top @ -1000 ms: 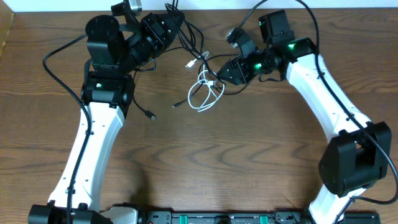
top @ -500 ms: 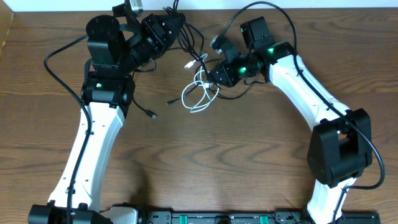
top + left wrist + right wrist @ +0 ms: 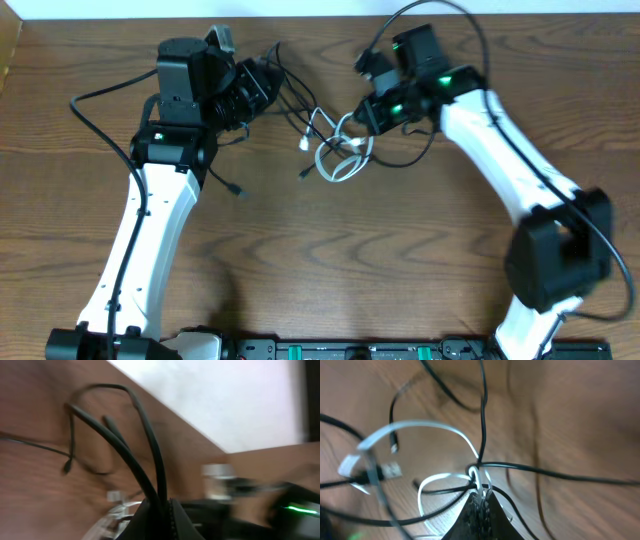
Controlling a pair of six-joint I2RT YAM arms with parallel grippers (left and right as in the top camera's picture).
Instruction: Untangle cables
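The cables lie tangled at the back middle of the table. The white cable (image 3: 341, 152) forms small loops, and the thin black cable (image 3: 298, 78) runs through them, one plug end (image 3: 239, 190) trailing to the left. My left gripper (image 3: 268, 88) is shut on black cable strands (image 3: 145, 440), which rise from its tips (image 3: 162, 506). My right gripper (image 3: 366, 117) is shut on the white cable; in the right wrist view its tips (image 3: 481, 499) pinch a white loop (image 3: 420, 426) where a black strand (image 3: 483, 410) crosses. The left wrist view is blurred.
The table's back edge (image 3: 320, 17) lies just behind both grippers, with a white wall beyond. Thick black arm wires arc over each arm, one at the left (image 3: 92, 95) and one at the right (image 3: 440, 8). Brown tabletop (image 3: 330, 250) stretches toward the front.
My right gripper has shut on the white cable and pulled the loops slightly right. The left arm has turned and shifted a little, still holding the black cable.
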